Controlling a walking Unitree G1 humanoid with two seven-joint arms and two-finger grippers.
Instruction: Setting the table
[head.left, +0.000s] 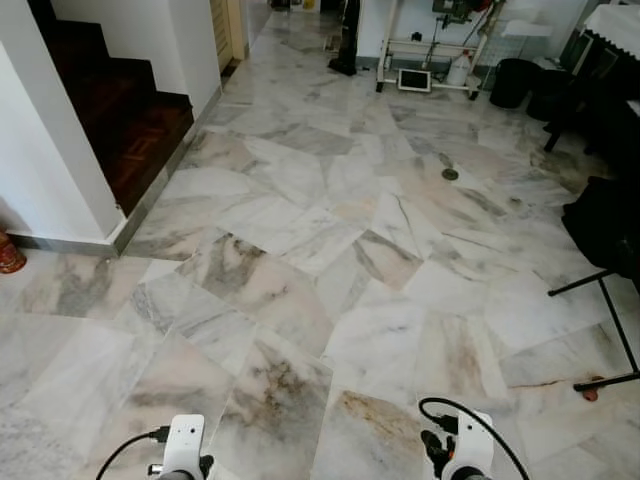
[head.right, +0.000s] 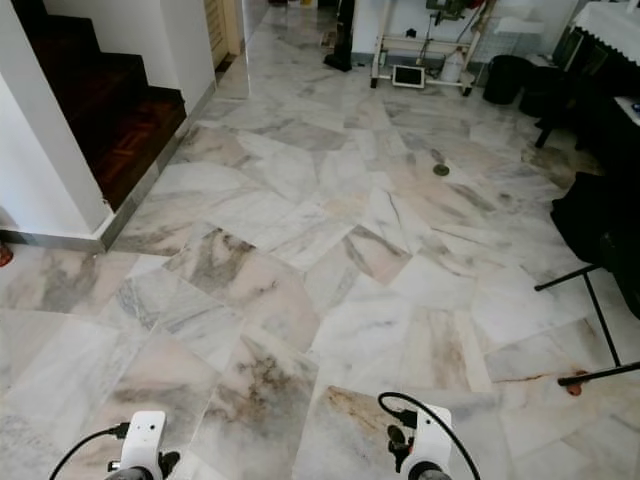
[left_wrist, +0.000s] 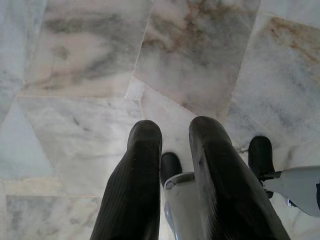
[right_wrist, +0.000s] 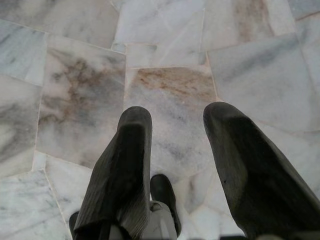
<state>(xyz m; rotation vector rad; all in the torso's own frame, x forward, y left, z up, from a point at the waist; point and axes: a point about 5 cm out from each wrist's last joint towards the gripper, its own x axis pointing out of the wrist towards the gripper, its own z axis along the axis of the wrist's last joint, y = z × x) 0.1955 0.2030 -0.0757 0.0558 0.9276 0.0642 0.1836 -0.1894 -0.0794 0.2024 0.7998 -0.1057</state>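
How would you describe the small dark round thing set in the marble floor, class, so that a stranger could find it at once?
Start at the white metal trolley against the far wall, with a small white screen leaning at its foot. Come back toward the robot across the marble floor to a small dark round disc lying flat in a tile. It is the only round mark there; everything else is pale veined stone.

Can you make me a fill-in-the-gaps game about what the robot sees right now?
1. The floor is made of ____ slabs.
2. The dark wooden stairs are on the robot's ____ side.
3. The left pincer and the right pincer both hold ____.
4. The fingers of the right pincer are spread ____ than those of the left.

Missing words: marble; left; nothing; wider
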